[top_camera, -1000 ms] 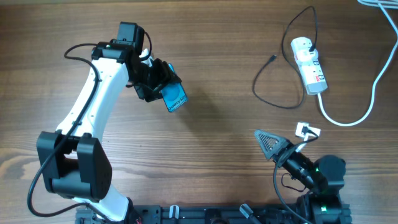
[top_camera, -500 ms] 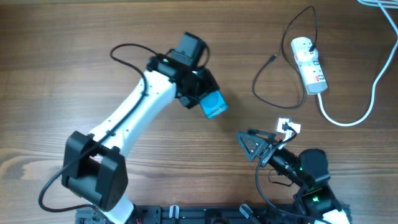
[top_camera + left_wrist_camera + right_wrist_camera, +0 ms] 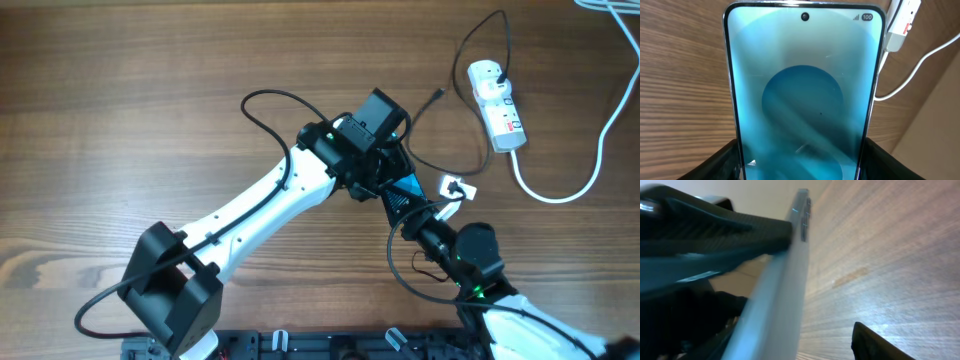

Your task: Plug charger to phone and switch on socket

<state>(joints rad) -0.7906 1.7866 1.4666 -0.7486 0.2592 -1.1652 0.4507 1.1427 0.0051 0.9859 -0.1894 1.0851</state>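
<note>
Phone (image 3: 802, 95) face-on, left wrist (edge-on, right).

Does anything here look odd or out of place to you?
Nothing spilled or broken. One oddity: the phone is off the table, held in the air by the left gripper, while the charger tip lies loose near the socket.

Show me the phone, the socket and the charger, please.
phone (image 3: 805, 100), left wrist view, middle of the screen.
socket (image 3: 497, 105), overhead view, white body.
charger (image 3: 440, 95), overhead view, connector tip.
</note>
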